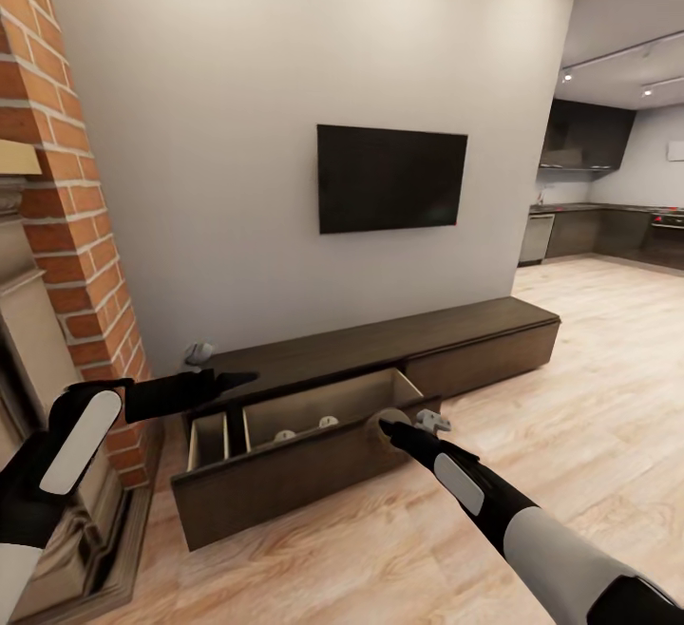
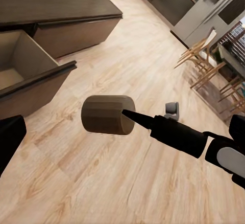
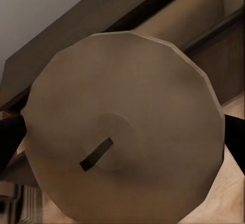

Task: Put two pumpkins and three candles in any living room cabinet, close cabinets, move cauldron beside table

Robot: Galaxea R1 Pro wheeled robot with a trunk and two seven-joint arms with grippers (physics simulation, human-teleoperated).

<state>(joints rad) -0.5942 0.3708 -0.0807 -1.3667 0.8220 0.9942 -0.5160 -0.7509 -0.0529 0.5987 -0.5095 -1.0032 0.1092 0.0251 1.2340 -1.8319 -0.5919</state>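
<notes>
The long low dark brown cabinet (image 1: 456, 326) stands against the white wall with its left drawer (image 1: 275, 484) pulled out. Two beige candles (image 1: 285, 435) (image 1: 328, 422) stand inside that drawer. My right gripper (image 1: 389, 427) is shut on a third candle (image 1: 386, 421) (image 2: 108, 114) (image 3: 122, 132), held well above the floor at the drawer's right front corner. Its dark fingers (image 3: 7, 144) press on the candle's sides. My left gripper (image 1: 242, 379) hovers over the cabinet top behind the drawer, open and holding nothing. Pumpkins and cauldron are out of view.
A brick fireplace (image 1: 76, 226) rises close on the left. A black TV (image 1: 391, 179) hangs above the cabinet. Wooden floor (image 1: 589, 397) stretches right toward a kitchen (image 1: 598, 226). Wooden chairs (image 2: 204, 60) stand farther off.
</notes>
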